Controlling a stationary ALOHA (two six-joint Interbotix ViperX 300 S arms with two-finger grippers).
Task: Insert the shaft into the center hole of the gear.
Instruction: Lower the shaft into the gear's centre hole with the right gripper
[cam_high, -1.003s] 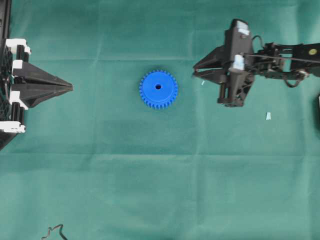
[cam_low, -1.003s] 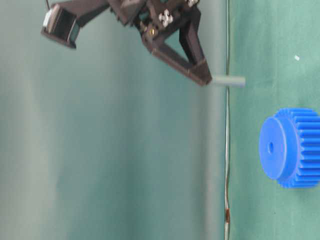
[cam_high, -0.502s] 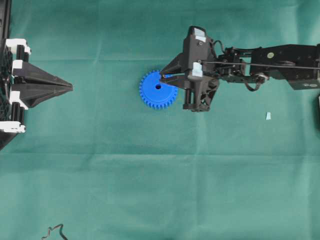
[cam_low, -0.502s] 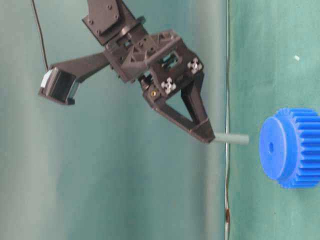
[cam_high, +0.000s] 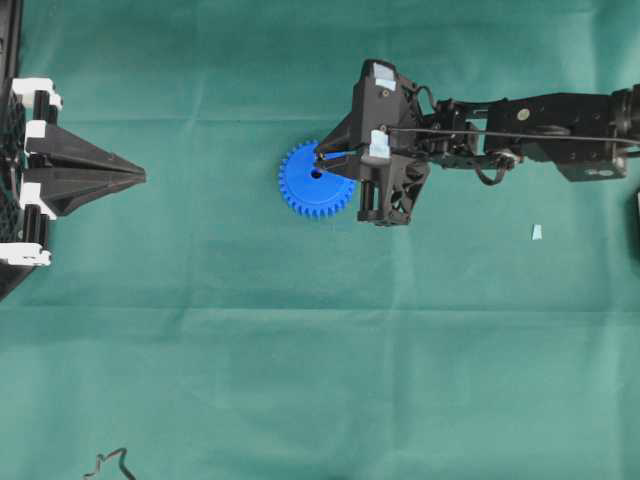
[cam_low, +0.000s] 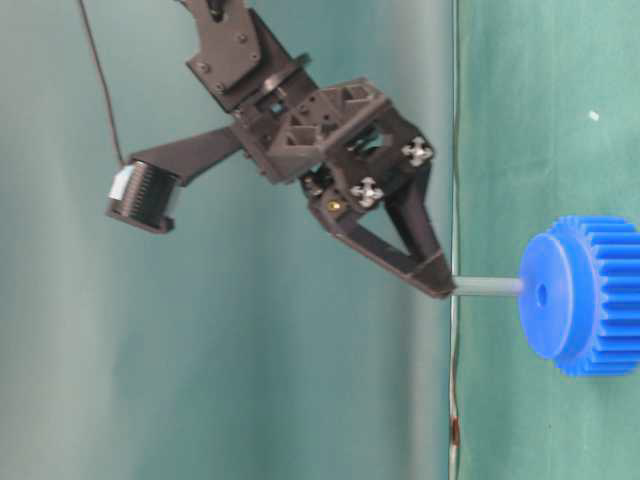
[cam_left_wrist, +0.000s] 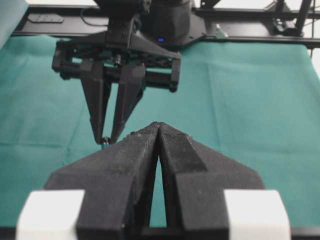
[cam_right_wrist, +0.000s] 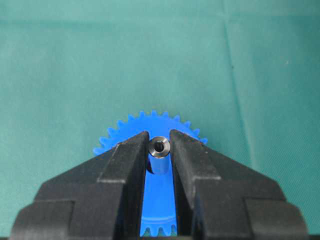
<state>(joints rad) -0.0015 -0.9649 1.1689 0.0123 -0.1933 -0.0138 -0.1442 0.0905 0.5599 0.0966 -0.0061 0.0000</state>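
Blue and toothed, the round plastic gear (cam_high: 316, 179) lay flat on the green cloth of the table (cam_high: 300, 380), nearer its far edge than its near one. The right pincer (cam_low: 447, 290) had swung in from the right and dropped; it pinched the short silver metal shaft (cam_low: 487, 286) upright, lower end now just touching the gear's raised face right beside the small dark center hole (cam_low: 541, 295), where 0.5 s before a clear gap showed. Insertion seemed about to begin, though the tip looked slightly off the hole. The left pincer (cam_left_wrist: 159, 131) sat pressed together, empty, at the table's left edge.
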